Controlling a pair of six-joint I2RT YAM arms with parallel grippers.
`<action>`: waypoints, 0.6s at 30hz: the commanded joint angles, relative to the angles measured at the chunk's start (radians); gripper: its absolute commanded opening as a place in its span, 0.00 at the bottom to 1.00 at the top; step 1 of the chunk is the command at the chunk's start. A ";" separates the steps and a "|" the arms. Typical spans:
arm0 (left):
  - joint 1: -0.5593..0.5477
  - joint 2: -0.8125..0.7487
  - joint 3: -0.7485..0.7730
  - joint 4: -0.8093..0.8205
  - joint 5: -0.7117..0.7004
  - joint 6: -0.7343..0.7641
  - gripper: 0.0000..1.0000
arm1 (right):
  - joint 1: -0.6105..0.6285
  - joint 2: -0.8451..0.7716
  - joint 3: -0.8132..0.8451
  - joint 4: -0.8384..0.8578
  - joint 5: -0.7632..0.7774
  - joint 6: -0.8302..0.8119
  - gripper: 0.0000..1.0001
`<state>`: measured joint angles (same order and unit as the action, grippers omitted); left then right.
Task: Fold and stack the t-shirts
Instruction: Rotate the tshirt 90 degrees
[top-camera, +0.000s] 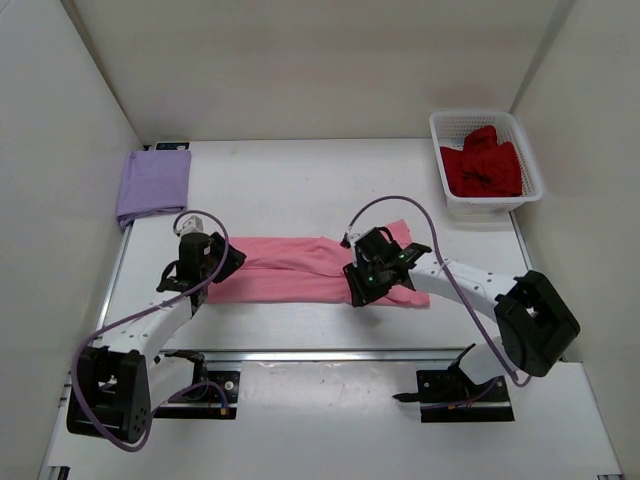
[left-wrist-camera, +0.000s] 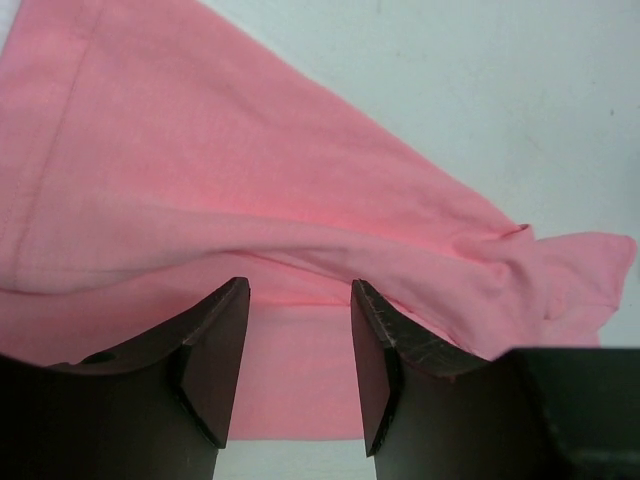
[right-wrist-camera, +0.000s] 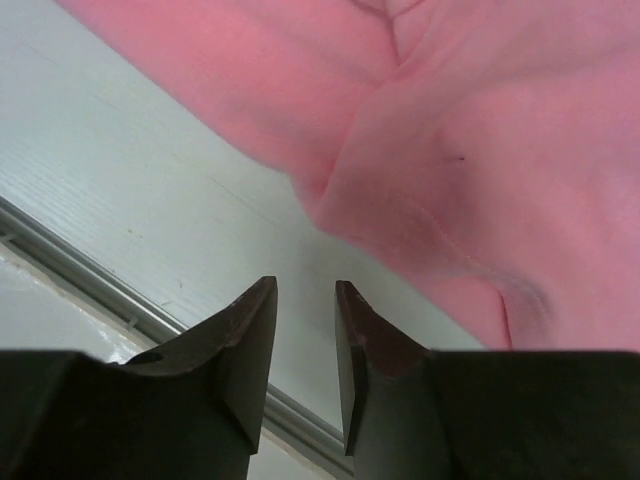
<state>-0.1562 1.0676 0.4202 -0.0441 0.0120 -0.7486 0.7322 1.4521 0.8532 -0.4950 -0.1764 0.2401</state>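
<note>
Left gripper (left-wrist-camera: 300, 292): jaws parted, nothing pinched, over left end of pink t-shirt (top-camera: 300, 270). Right gripper (right-wrist-camera: 305, 288): jaws little apart, released, empty, at near edge of its right end. Pink t-shirt lies as long rumpled band on table (top-camera: 300, 180). Beyond it, far left: lavender t-shirt (top-camera: 153, 185), folded. Far right: dark red t-shirt (top-camera: 482, 166), crumpled inside white basket (top-camera: 446, 124).

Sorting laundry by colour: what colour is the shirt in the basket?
The shirt is dark red; best in top view.

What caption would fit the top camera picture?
Left gripper and right gripper open over a pink t-shirt; folded purple t-shirt back left, red t-shirt in basket.
</note>
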 joint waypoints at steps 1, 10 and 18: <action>0.000 -0.017 0.058 -0.013 0.017 0.021 0.56 | -0.043 -0.065 0.044 -0.008 -0.009 -0.015 0.30; -0.147 0.184 0.135 0.139 0.023 -0.046 0.56 | -0.563 -0.144 -0.092 0.340 -0.111 0.116 0.00; -0.131 0.385 0.236 0.214 0.077 -0.080 0.55 | -0.731 0.082 -0.085 0.631 -0.104 0.238 0.41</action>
<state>-0.3153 1.4303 0.6189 0.1070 0.0593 -0.8017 0.0055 1.4723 0.7334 -0.0204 -0.2623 0.4267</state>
